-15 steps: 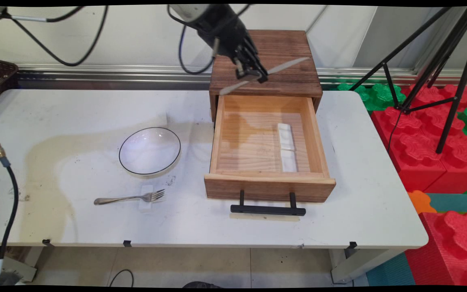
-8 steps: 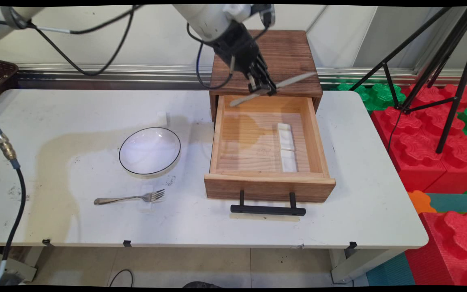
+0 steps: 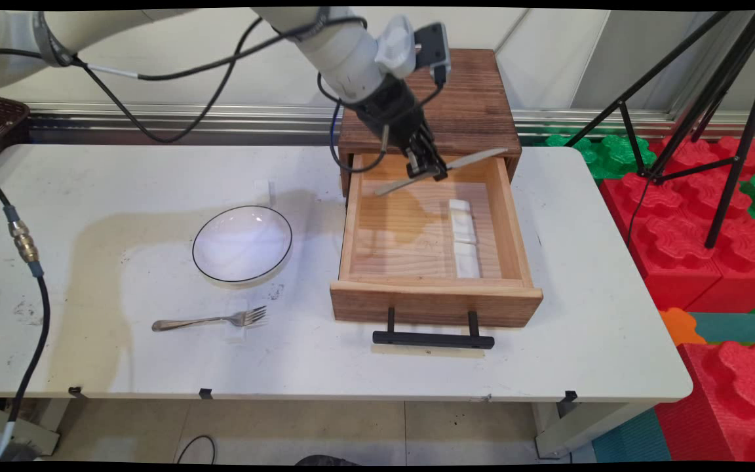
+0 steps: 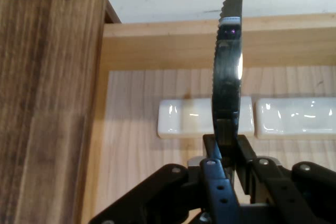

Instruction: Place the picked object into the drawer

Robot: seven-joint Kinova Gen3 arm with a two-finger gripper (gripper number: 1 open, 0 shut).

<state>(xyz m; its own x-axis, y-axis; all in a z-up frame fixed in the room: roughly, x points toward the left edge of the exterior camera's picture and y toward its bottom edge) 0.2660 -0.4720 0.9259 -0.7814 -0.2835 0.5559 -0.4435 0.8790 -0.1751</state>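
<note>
My gripper (image 3: 438,172) was clamped mid-length on a knife (image 3: 442,171) held level over the back of the open drawer (image 3: 434,292), above two white rests (image 3: 464,237); judged it light, rigid, slick metal, serrated edge clear of the pads

Drawer (image 3: 417,229) left half bare (rests (image 3: 464,236) right, apparently two).

**Materials and Surface Finish**

The knife (image 4: 229,72) is polished, reflective metal with a serrated edge. The drawer (image 3: 425,229) is pale, smooth, grained wood; its cabinet (image 3: 456,92) is darker, rougher wood. The rests (image 4: 294,118) are glossy white ceramic.
</note>
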